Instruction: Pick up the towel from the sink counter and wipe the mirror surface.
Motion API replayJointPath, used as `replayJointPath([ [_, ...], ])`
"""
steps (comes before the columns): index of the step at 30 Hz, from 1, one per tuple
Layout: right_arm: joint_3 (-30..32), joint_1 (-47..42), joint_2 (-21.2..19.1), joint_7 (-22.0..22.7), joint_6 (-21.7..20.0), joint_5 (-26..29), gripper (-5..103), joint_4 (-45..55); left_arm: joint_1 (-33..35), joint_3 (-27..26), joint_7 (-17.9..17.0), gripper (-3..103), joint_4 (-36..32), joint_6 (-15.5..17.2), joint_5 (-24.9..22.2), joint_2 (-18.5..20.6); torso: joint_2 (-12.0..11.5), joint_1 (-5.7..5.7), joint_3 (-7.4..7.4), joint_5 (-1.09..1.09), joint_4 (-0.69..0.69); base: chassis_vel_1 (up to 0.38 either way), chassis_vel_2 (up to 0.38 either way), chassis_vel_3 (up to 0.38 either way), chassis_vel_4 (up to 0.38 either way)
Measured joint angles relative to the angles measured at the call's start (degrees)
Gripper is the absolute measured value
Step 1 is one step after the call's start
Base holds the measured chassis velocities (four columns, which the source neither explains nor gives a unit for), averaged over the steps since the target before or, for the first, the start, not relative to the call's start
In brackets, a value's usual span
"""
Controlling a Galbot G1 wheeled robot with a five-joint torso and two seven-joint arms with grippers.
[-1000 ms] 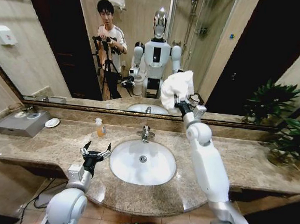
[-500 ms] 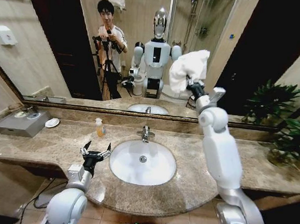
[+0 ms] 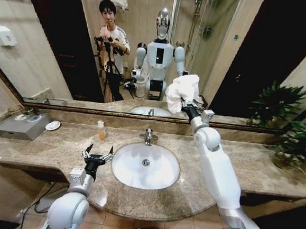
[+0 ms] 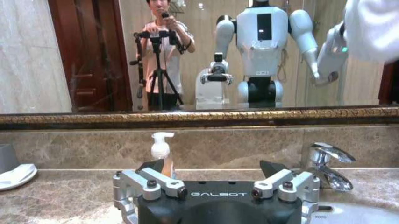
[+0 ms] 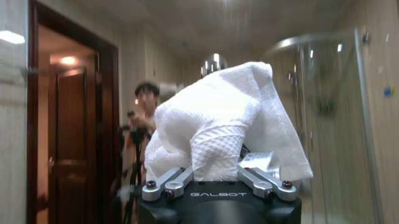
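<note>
i have the right gripper (image 3: 187, 110) raised to the mirror (image 3: 58, 43), its fingers clamped on the towel (image 3: 182, 91), which bunches up above the jaws and sits against the lower part of the glass, just above the frame and to the right of the tap (image 3: 148, 136). in the right wrist view the towel (image 5: 218, 130) is pinched between the two fingers, with most of the cloth spilling forward past them; i judge that suits wiping, since soft folds and not metal meet the glass. whether the cloth is actually pressing on the pane i cannot say for certain. my left gripper (image 3: 97, 156) waits low over the sink counter (image 3: 254, 170), just left of the basin (image 3: 146, 166), fingers spread wide and holding nothing; the left wrist view shows both of its fingers (image 4: 151, 184) apart, facing the soap bottle (image 4: 161, 150). i read it as parked out of the working arm's way. counting: one towel, one basin, one tap, one soap bottle, one small white dish (image 3: 53, 125) at the far left beside a grey box (image 3: 22, 125), and one potted plant (image 3: 299, 142) at the right end. the towel is off the counter, so i judge the wiping stage is under way.
</note>
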Motion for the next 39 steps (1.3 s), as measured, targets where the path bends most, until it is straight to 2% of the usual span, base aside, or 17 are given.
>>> replayJointPath([
  [4, -0.3, 4.5, -1.2, 1.7, -1.3, 2.0, 10, 1.7, 0.0, 0.0, 0.0, 100, 0.0, 0.0, 0.0, 0.0, 0.0, 0.0, 0.0, -0.01, -0.01, 0.0, 0.0, 0.0, 0.0],
  [9, -0.3, 5.1, -1.4, 2.5, -2.1, 3.1, 10, 2.8, 0.0, 0.0, 0.0, 100, 0.0, 0.0, 0.0, 0.0, 0.0, 0.0, 0.0, 0.0, 0.0, 0.0, 0.0, 0.0, 0.0],
  [17, -0.1, -3.0, -0.1, 0.2, -0.7, 0.5, 10, 1.8, 0.0, 0.0, 0.0, 100, 0.0, 0.0, 0.0, 0.0, 0.0, 0.0, 0.0, 0.02, -0.01, 0.0, 0.0, 0.0, 0.0],
  [21, 0.5, -7.9, 0.1, 0.2, 0.2, -0.1, 10, 5.1, 0.0, 0.0, 0.0, 100, 0.0, 0.0, 0.0, 0.0, 0.0, 0.0, 0.0, 0.01, -0.02, 0.0, 0.0, 0.0, 0.0],
  [24, 1.0, -11.5, -0.2, 0.2, -0.7, -0.6, 10, 10.0, 0.0, 0.0, 0.0, 100, 0.0, 0.0, 0.0, 0.0, 0.0, -0.01, 0.0, 0.0, -0.03, 0.0, 0.0, 0.0, 0.0],
  [39, 0.5, -13.7, 0.9, 0.1, -0.8, -2.6, 10, 11.7, 0.0, 0.0, 0.0, 100, 0.0, 0.0, 0.0, 0.0, 0.0, -0.01, 0.0, 0.01, -0.01, 0.01, 0.008, -0.009, -0.008],
])
